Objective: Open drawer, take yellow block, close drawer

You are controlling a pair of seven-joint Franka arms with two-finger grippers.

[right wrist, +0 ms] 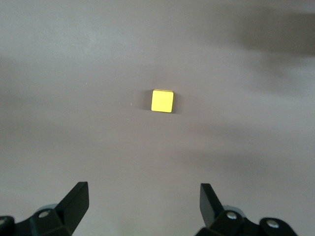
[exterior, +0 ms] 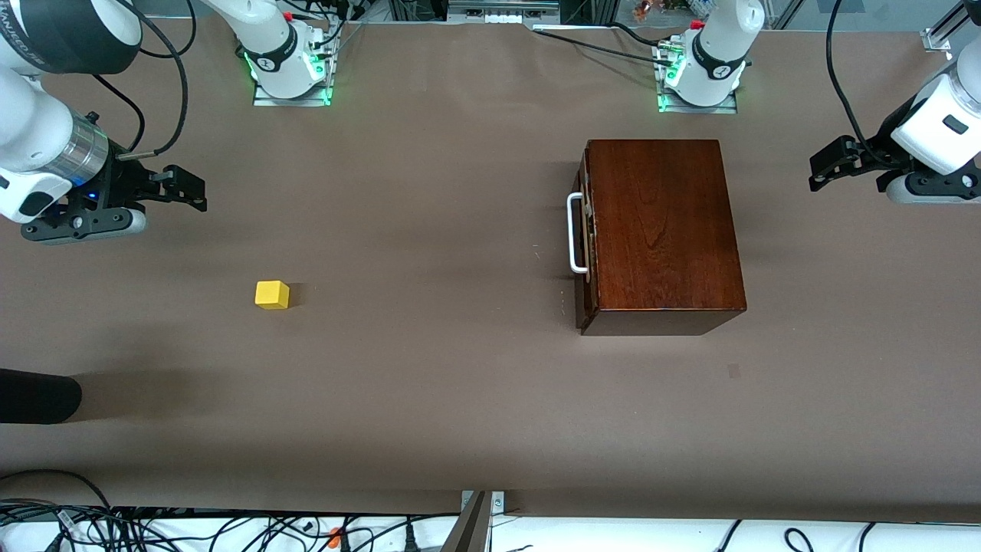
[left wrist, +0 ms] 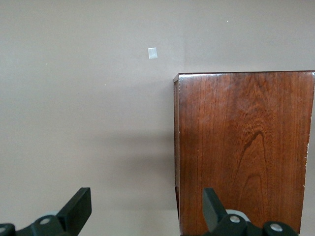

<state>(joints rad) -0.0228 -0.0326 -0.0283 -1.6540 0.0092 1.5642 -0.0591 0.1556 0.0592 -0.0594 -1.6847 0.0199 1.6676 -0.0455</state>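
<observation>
The reddish-brown wooden box (exterior: 663, 222) (left wrist: 246, 147) stands toward the left arm's end of the table. Its drawer (exterior: 586, 238) is shut, and the white bar handle (exterior: 575, 234) faces the right arm's end. The yellow block (exterior: 272, 294) (right wrist: 162, 101) lies on the bare table toward the right arm's end, outside the box. My right gripper (exterior: 191, 190) (right wrist: 144, 201) hovers open over the table beside the block, holding nothing. My left gripper (exterior: 824, 165) (left wrist: 147, 206) hangs open and empty over the table beside the box's back end.
A dark rounded object (exterior: 38, 395) pokes in at the table's edge near the right arm's end. A small pale tape mark (exterior: 733, 371) (left wrist: 152, 53) lies nearer the front camera than the box. Cables (exterior: 153, 529) run along the table's front edge.
</observation>
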